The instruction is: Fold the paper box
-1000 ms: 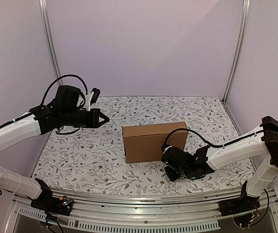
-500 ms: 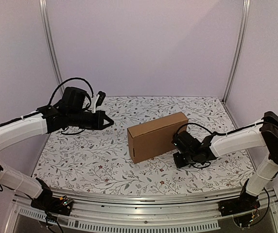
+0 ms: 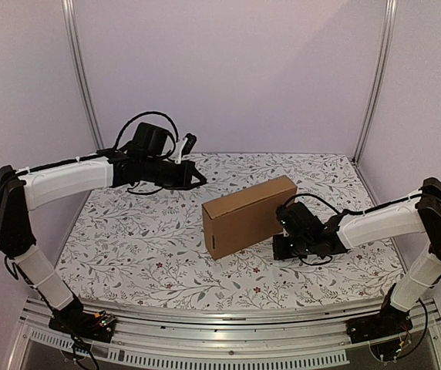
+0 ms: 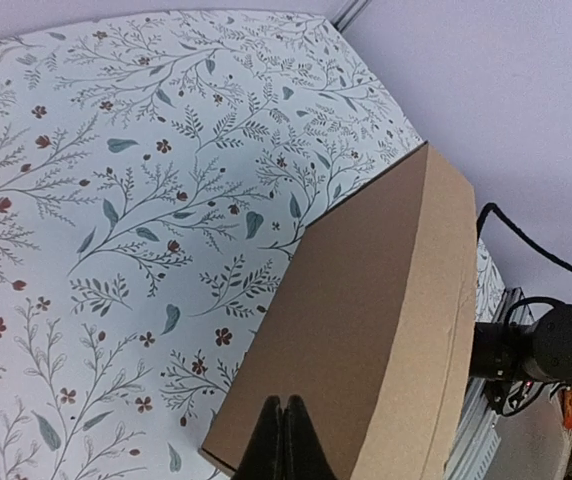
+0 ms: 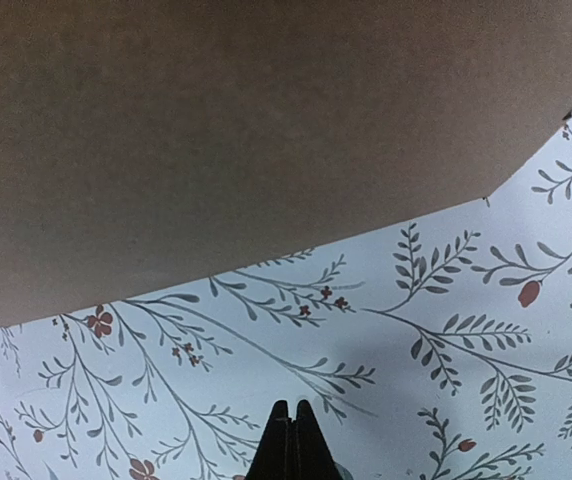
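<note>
My two arms are built alike, with long white shells on the links and black housings at the joints. My left arm has a thick black cable looped above its black wrist block, and a small white piece sits beside that block. My right arm has a thinner black cable arched along its wrist. My left gripper and right gripper each end in slim black fingers that taper to a point.
</note>
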### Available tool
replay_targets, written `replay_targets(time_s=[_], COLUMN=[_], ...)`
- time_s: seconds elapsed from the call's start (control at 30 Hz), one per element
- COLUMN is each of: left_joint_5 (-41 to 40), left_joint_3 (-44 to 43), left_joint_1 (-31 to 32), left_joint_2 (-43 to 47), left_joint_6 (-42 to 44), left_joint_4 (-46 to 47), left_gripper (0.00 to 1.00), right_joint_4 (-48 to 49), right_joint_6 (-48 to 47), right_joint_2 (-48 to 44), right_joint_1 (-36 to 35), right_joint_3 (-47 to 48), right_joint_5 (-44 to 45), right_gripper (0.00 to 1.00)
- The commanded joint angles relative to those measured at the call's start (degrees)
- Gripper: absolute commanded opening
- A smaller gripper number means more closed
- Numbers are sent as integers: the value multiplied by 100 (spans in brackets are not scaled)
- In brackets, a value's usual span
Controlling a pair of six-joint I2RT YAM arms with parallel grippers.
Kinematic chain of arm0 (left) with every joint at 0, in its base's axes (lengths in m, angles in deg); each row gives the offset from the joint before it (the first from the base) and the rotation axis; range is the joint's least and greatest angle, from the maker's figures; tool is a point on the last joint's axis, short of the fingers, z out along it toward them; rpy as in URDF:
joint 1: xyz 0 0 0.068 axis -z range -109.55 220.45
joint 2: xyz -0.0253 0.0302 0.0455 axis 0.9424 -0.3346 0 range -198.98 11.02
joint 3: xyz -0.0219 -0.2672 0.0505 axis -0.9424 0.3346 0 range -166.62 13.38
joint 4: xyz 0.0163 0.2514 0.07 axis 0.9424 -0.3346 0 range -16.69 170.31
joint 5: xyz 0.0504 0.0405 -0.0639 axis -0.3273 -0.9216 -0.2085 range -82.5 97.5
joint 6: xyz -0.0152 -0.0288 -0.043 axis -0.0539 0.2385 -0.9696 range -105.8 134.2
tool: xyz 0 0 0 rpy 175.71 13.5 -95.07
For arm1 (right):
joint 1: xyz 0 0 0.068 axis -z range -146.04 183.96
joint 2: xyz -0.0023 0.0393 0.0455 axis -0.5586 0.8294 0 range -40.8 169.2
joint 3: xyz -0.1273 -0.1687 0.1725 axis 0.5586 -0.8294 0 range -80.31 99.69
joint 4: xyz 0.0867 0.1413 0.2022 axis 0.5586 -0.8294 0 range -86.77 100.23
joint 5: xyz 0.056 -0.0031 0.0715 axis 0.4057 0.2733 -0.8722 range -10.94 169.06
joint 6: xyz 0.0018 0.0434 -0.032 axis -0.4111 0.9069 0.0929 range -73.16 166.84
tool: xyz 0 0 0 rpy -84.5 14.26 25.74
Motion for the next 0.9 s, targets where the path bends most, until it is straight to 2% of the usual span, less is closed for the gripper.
replay_targets(time_s=[0.0,0.4,0.87], left_joint_5=[527,716,485], left_joint_3=[-526,-772,-327], left_joint_1=[25,456,864], left_joint_2=[-613,-1006,-624], left_joint_6=[113,137,65], left_joint_4=[18,-27,26], left_gripper=[0,0,0], right_joint_4=[819,2103,2479], right_joint_6=[689,1392,1348], right_joint_2=[-14,1061,1803], right_joint_1=[46,46,-30], right_joint_3=[-152,187,1034], right_joint_5=[-272,-809,-1534], right_gripper=[0,0,0])
